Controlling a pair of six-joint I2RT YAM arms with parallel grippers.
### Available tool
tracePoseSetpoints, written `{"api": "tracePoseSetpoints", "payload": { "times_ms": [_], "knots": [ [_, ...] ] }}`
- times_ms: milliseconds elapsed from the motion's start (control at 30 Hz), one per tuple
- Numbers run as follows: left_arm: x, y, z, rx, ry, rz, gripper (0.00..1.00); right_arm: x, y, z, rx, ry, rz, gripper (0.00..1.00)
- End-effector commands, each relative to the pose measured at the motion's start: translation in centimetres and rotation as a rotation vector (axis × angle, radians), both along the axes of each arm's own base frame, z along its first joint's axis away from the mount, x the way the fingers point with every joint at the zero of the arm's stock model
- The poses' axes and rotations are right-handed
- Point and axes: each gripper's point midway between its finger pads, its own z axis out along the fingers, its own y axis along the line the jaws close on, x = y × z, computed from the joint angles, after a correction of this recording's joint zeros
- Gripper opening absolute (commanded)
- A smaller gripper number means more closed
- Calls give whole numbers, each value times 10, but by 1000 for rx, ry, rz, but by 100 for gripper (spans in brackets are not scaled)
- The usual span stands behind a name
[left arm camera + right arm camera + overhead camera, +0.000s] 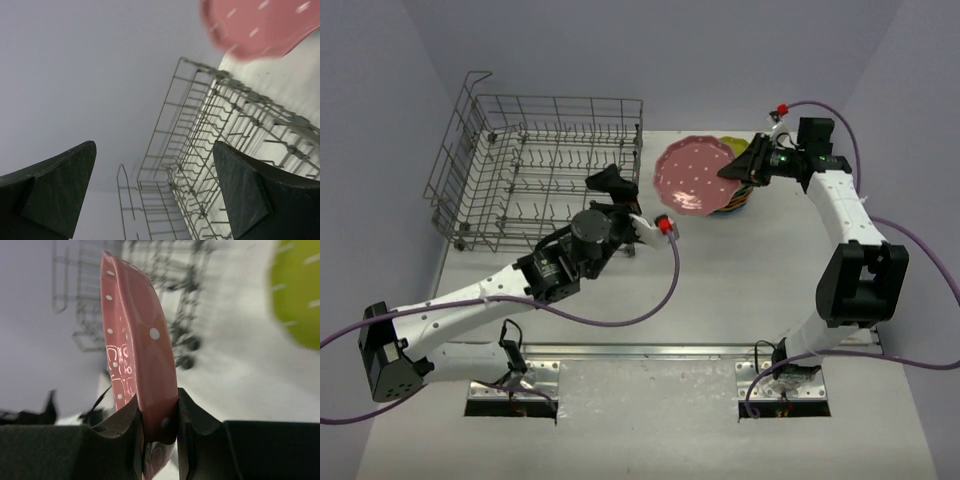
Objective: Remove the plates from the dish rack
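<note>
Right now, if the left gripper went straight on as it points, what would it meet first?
Probably the dish rack, whose wires show ahead between the open fingers of the left gripper. The pink plate sits off that line; depth is unclear.

Pale flat table [740,270], grey walls on three sides. The dish rack [535,170] stands upright on it at the far left, wire handle raised at its back left corner. A stack of plates [738,207] sits near the back middle, just to the right of the rack, with a yellow-green plate on top and a blue rim lower down. Two arm mounts [512,388] are bolted along the near edge.
</note>
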Motion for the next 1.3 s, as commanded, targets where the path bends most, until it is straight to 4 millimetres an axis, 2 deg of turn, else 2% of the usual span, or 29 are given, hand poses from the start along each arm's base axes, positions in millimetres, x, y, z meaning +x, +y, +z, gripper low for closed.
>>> {"api": "tracePoseSetpoints", "payload": {
  "times_ms": [0,133,200,433,667,800,900,1000,1067,1267],
  "knots": [
    [19,33,23,-246,57,165,100,57,-58,43,-219,-261,-203,0],
    [20,40,23,-307,88,198,100,85,-81,34,-316,-282,-296,0],
    [17,41,20,-327,107,205,100,97,-87,35,-333,-306,-322,0],
    [15,53,9,-332,128,234,100,140,-102,11,-350,-294,-381,0],
    [14,62,5,-331,132,251,100,150,-101,-20,-328,-219,-374,0],
    [16,65,1,-346,148,265,100,148,-102,-33,-340,-184,-361,11],
    [17,66,-1,-352,155,274,100,145,-104,-39,-366,-167,-356,34],
    [18,71,-2,-364,159,292,100,143,-110,-32,-399,-185,-375,59],
    [21,76,-4,-386,178,317,100,142,-116,-11,-434,-229,-405,71],
    [31,86,4,-486,245,364,100,136,-130,56,-521,-372,-453,82]
  ]
}}
